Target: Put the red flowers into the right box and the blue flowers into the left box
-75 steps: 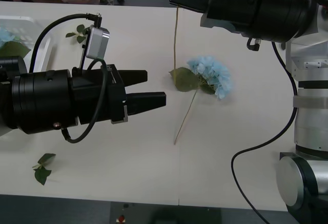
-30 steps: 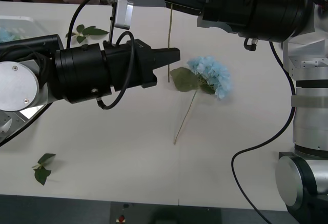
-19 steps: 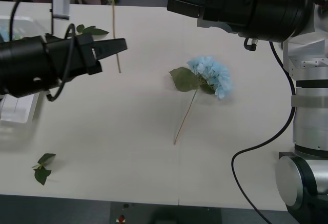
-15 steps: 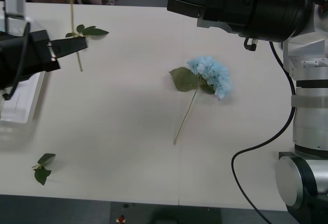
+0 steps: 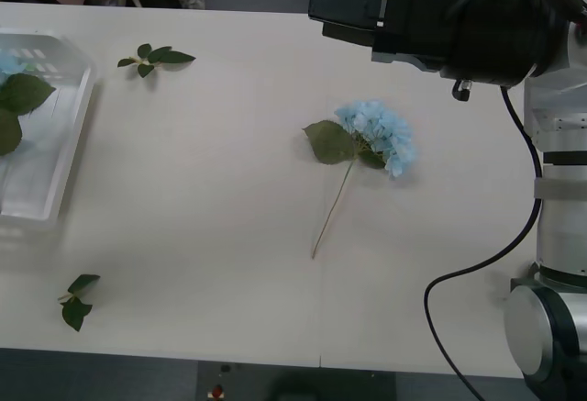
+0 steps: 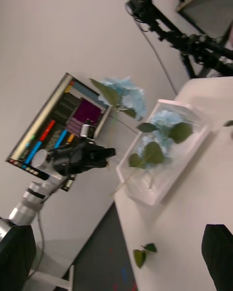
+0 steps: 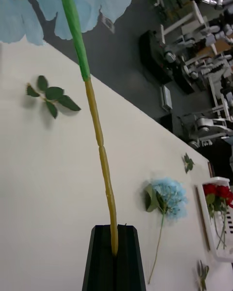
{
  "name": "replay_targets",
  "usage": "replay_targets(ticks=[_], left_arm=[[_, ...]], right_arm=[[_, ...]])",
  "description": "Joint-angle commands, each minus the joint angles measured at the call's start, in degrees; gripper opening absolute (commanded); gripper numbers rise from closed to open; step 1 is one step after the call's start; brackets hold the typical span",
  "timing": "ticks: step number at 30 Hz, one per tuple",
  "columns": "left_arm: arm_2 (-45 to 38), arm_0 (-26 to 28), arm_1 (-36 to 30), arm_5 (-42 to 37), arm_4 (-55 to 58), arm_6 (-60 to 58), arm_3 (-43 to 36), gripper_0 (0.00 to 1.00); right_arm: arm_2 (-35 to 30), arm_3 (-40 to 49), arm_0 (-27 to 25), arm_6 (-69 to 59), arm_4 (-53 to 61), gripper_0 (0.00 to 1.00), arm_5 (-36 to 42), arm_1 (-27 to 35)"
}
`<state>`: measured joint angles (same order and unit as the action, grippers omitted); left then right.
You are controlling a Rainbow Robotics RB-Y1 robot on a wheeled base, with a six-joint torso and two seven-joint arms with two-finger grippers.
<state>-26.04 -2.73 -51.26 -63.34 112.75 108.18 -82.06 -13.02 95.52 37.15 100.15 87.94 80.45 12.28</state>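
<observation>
My left gripper (image 7: 114, 245) is shut on the bottom end of a blue flower's stem (image 7: 99, 145); its pale blue petals (image 7: 26, 9) spread above. The right wrist view has that left gripper (image 6: 109, 153) holding the bloom (image 6: 125, 93) up by the far end of the left box (image 6: 145, 194), a slotted white basket (image 5: 69, 158) with blue flowers (image 6: 165, 121) in it. Another blue flower (image 5: 378, 135) lies mid-table. Red flowers (image 7: 216, 192) sit in the right box (image 7: 206, 225). My right gripper (image 5: 314, 5) hovers over the table's far side, its black fingers (image 6: 17, 252) open and holding nothing.
Loose green leaf sprigs lie at the back left (image 5: 151, 55) and near the front left edge (image 5: 75, 300). Tripods and equipment (image 6: 194, 41) stand beyond the table. The table (image 5: 202, 190) is bare between the basket and the lying flower.
My left gripper took the hanging blue flower's stem from the right gripper and swung left with it, out of the front view, to the left box. The right arm shifted slightly.
</observation>
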Motion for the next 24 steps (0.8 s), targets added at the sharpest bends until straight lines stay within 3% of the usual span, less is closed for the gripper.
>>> replay_targets(ticks=[1,13,19,24], left_arm=[[2.39,-2.63,-3.76,2.08,-0.16,-1.4,4.89,0.0],[8.72,-6.33,-4.81,8.94,-6.58,0.89,12.19,0.0],[8.81,-6.85,-4.81,9.73,-11.24,1.15,12.27,0.19],[8.81,-6.85,-4.81,10.26,-11.59,1.33,12.54,0.26]], right_arm=[[0.01,1.87,0.74,-7.86,-6.2,1.0,2.08,4.07],[7.21,1.95,0.65,-37.83,-31.69,1.0,7.7,8.9],[13.19,1.87,0.74,-50.49,-45.14,1.0,12.01,8.9],[18.2,0.02,0.74,-56.55,-51.47,1.0,13.15,8.82]])
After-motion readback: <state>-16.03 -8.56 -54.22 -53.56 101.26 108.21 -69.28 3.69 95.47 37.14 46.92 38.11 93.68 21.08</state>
